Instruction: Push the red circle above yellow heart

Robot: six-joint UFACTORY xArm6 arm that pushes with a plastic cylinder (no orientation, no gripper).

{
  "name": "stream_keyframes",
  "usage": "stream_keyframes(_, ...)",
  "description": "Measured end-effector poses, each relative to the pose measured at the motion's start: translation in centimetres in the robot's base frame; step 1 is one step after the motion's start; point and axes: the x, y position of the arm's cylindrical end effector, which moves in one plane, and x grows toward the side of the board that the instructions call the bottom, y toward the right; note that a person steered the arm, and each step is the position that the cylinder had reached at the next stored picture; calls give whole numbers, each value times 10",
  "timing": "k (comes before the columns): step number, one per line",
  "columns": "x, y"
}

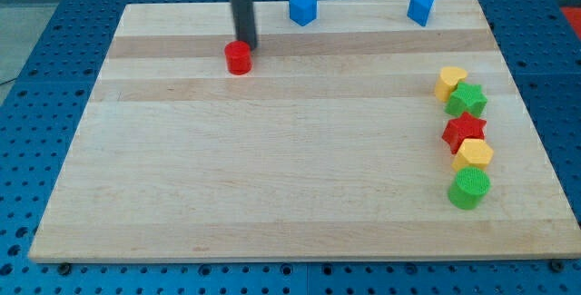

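The red circle (238, 58) sits on the wooden board (272, 168) near the view's top left. My tip (247, 46) stands just above and slightly right of the red circle, touching or almost touching its top right edge. The yellow heart (449, 83) lies far off at the view's right edge, at the top of a column of blocks.
Below the yellow heart run a green star (467, 101), a red star (465, 131), a yellow hexagon (473, 155) and a green circle (469, 189). A blue cube (302, 9) and a blue triangular block (420, 10) sit along the board's top edge.
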Motion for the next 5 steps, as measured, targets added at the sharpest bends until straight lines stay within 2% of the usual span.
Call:
stream_keyframes(1, 6, -64)
stream_keyframes(2, 30, -56)
stream_keyframes(4, 39, 153)
stream_keyframes(5, 40, 191)
